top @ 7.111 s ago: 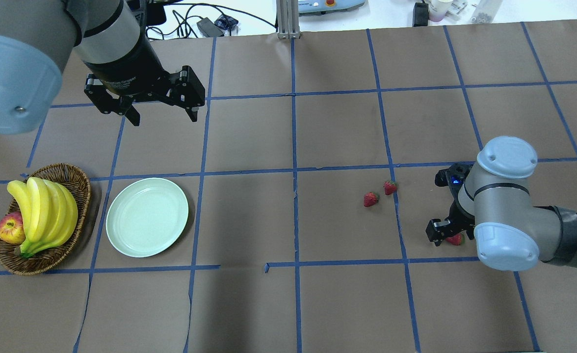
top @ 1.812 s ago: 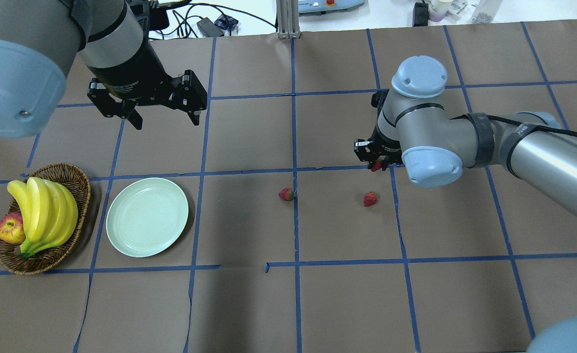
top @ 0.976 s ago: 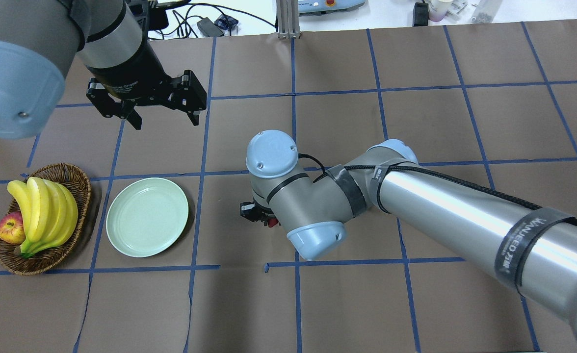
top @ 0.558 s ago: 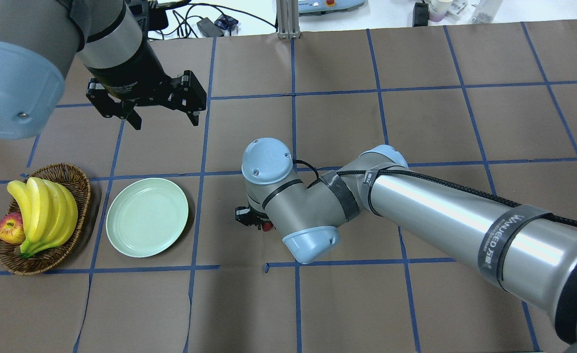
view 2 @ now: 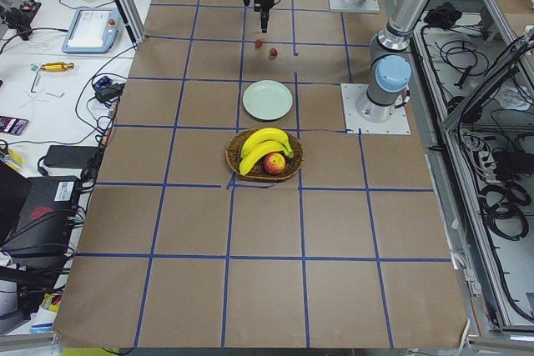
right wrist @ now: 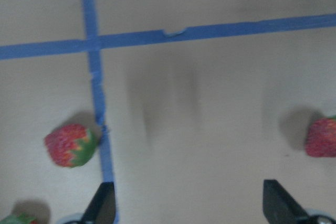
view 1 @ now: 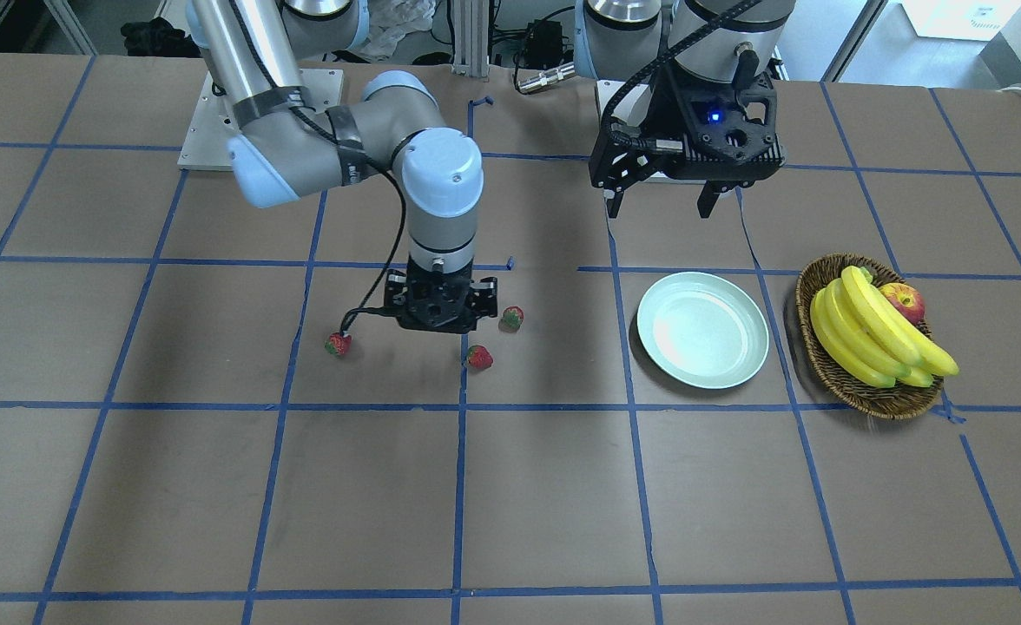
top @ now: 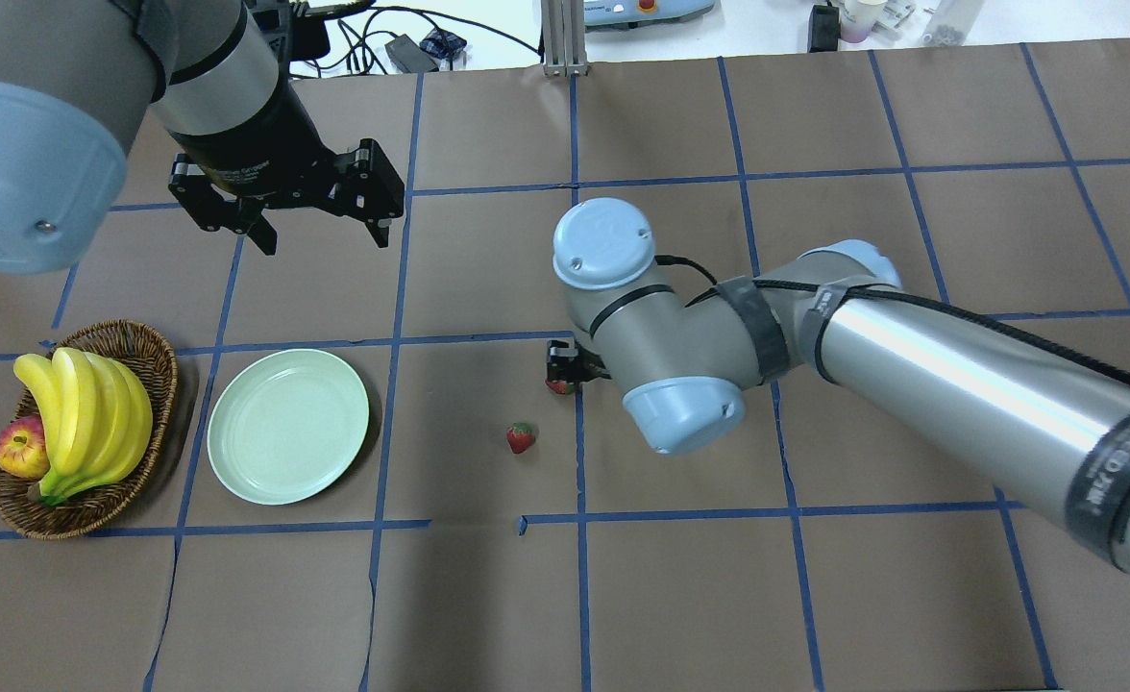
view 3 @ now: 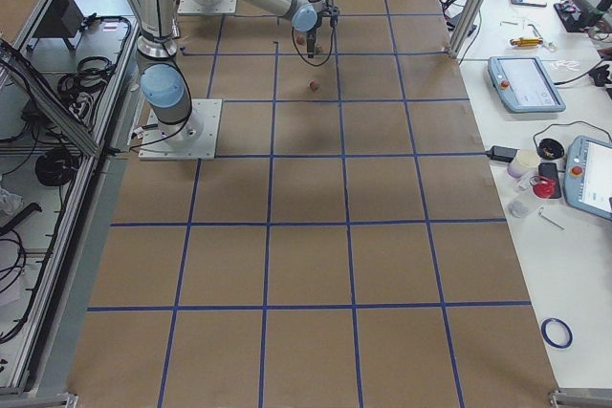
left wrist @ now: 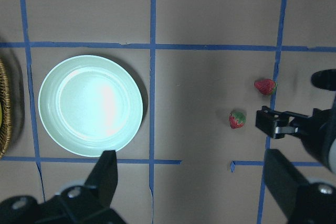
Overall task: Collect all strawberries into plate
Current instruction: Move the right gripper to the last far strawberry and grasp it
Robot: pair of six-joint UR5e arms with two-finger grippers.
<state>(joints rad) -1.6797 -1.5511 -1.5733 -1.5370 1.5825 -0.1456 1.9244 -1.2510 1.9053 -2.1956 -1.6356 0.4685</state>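
My right fingers (right wrist: pixel 103 205) hang spread and empty over the desk (view 1: pixel 510 503), among the three strawberries (view 1: pixel 478 357). One (view 1: pixel 338 345) lies to their right and the other two just to their left. From overhead, the right wrist covers the rightmost berry. The plate (view 1: pixel 702 330) sits well to the left, with a basket (view 1: pixel 884 406) of bananas (view 1: pixel 866 334) and an apple (view 1: pixel 903 302) just beyond it. My left fingers (view 1: pixel 707 200), also spread, hover high near the plate.
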